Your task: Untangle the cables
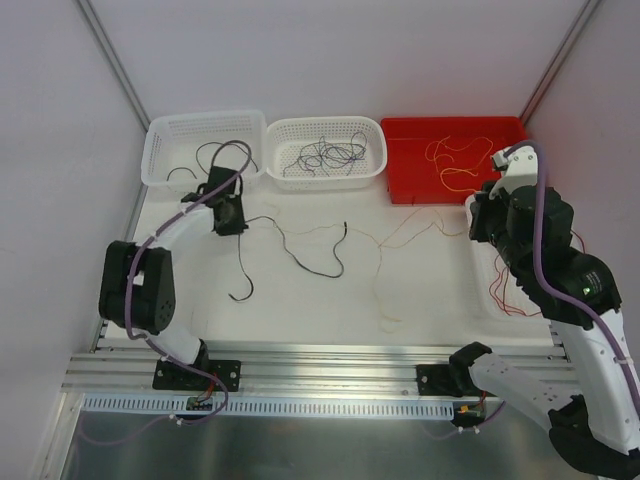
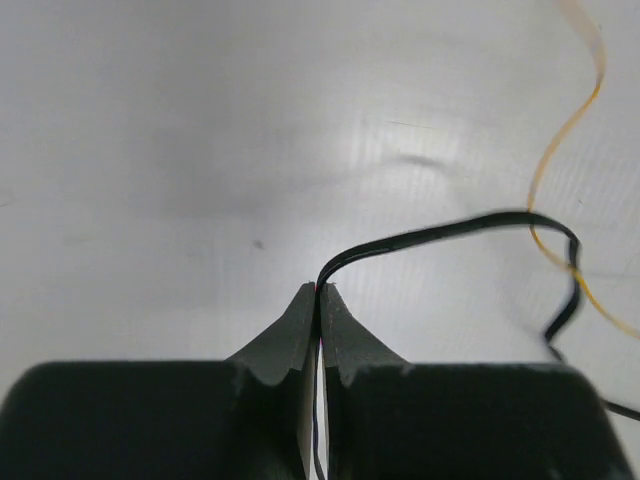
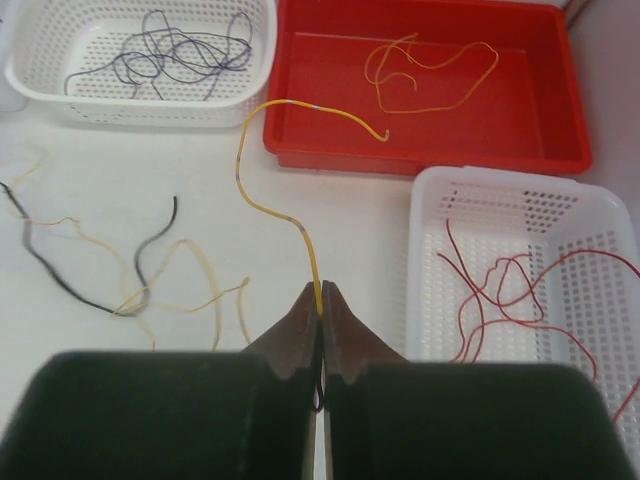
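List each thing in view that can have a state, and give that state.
left gripper, shut on a black cable.
right gripper, shut on a yellow cable.
left white basket, holds black cables.
middle white basket, holds purple-grey cables.
red tray, holds orange-yellow cables.
right white basket, holds red cables.

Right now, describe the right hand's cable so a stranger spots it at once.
Find the red tray at the back. In front of it, a yellow cable rises from the shut right hand and arches over the tray's near rim. The paler strands to its left lie loose; this one is pinched.
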Available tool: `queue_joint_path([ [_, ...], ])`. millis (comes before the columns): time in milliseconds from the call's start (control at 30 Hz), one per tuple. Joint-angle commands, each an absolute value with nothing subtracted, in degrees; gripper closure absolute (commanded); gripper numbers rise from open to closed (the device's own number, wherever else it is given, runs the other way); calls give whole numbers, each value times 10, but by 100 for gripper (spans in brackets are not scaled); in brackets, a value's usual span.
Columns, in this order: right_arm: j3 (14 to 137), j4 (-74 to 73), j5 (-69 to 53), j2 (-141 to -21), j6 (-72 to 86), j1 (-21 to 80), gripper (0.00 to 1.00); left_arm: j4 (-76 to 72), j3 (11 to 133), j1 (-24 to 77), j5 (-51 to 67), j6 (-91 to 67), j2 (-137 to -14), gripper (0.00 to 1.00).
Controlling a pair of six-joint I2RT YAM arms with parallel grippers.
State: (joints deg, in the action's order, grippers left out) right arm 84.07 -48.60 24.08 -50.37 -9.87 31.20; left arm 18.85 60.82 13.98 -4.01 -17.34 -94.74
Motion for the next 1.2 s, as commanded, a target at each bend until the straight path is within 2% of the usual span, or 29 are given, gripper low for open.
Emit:
queue_joint_path([
  [0, 841, -504, 263, -491, -116, 284, 99, 268, 628, 85, -75, -186, -863, 100],
  [167, 843, -505, 234, -488, -121, 254, 99, 308, 664, 7, -93, -157, -822, 100],
  [367, 817, -488, 143, -513, -102, 251, 99, 321, 682, 4, -97, -120, -767, 100],
  [500, 781, -456, 85, -546, -80, 250, 95, 322, 671, 4, -77, -98, -738, 100],
  [600, 750, -436, 52, -581, -59, 250, 89, 316, 645, 4, -39, -86, -714, 100],
  [633, 730, -427, 48, -590, -53, 250, 82, 309, 628, 4, -32, -84, -708, 100],
  [700, 710, -400, 9, -605, -36, 252, 75, 287, 607, 4, -7, -84, -692, 100],
  [733, 700, -392, -20, -628, -32, 254, 66, 278, 589, 4, -2, -86, -688, 100],
  [767, 698, -382, -61, -640, -26, 256, 61, 266, 583, 4, 20, -88, -686, 100],
  [867, 697, -384, -75, -673, -26, 273, 47, 259, 570, 4, 57, -92, -698, 100],
  [1067, 679, -418, 21, -673, -43, 256, 43, 256, 569, 4, 77, -98, -702, 100],
  [1167, 650, -427, 5, -674, -37, 244, 43, 256, 568, 4, 79, -99, -702, 100],
])
